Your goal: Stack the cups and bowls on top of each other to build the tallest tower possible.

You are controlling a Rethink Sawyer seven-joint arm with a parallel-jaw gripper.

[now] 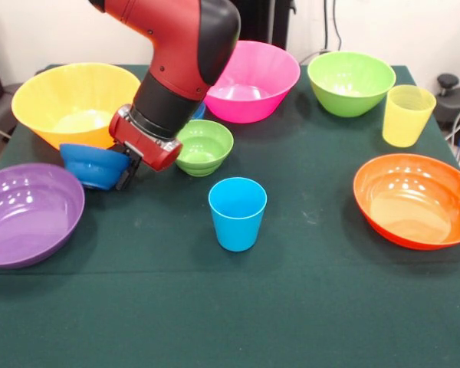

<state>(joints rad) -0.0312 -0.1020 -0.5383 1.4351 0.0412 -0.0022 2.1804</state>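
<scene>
Dark green cloth covers the table (307,307) we work over, and nothing on it is stacked yet. Our gripper (127,175) pinches the rim of the small dark blue bowl (92,165), which hangs tilted just in front of the yellow-orange bowl (73,100). Beside it sits the small lime green bowl (205,146), then the light blue cup (238,213). Farther out lie the purple bowl (27,215), pink bowl (257,80), green bowl (350,83), yellow cup (407,115) and orange bowl (414,201). We judge the tower barely begun.
</scene>
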